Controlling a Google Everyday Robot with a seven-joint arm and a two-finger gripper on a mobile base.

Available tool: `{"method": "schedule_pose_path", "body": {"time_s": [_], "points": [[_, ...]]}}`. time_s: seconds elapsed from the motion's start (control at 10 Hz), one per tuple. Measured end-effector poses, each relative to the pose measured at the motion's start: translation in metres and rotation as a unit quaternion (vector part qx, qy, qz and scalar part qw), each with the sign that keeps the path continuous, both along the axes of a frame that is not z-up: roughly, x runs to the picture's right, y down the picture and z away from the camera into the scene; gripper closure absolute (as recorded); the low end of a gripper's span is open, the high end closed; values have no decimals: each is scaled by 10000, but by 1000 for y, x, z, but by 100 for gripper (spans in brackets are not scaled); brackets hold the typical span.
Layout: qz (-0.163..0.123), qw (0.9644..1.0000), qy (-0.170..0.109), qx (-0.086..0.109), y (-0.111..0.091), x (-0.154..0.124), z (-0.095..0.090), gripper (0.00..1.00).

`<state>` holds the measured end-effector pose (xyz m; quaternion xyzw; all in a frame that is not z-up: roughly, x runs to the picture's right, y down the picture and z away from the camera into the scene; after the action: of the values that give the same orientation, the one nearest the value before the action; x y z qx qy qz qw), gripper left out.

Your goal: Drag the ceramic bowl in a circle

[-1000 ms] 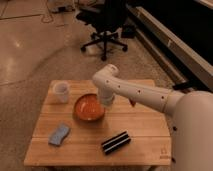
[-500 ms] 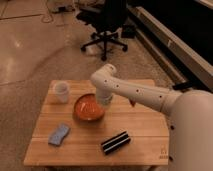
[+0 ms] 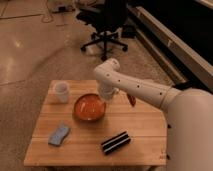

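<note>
The white arm (image 3: 145, 90) reaches leftward from the robot's body (image 3: 192, 130) at the right, bends at a rounded joint (image 3: 107, 70) and turns down. The gripper (image 3: 106, 96) hangs just below this joint, near the view's middle.

The ceramic bowl (image 3: 89, 108) is wide, shallow and round, glossy orange-red inside with a darker rim. It sits upright near the middle of the wooden table (image 3: 142, 127). The gripper (image 3: 106, 96) comes down at its far right rim
</note>
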<state>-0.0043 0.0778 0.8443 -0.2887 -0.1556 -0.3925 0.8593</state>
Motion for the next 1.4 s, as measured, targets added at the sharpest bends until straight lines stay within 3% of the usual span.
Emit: {"method": "schedule_pose_path", "body": {"time_s": [0.2, 0.5, 0.7, 1.0, 1.2, 1.4], "points": [[-78, 9999, -55, -30, 0, -6, -5, 58], [-98, 9999, -49, -99, 16, 11, -12, 58], [-136, 9997, -153, -107, 8, 12, -6, 58], [-126, 9998, -49, -132, -1, 35, -2, 58], [23, 9999, -108, -13, 8, 18, -7, 58], [55, 9999, -76, -66, 11, 9, -5, 58]]}}
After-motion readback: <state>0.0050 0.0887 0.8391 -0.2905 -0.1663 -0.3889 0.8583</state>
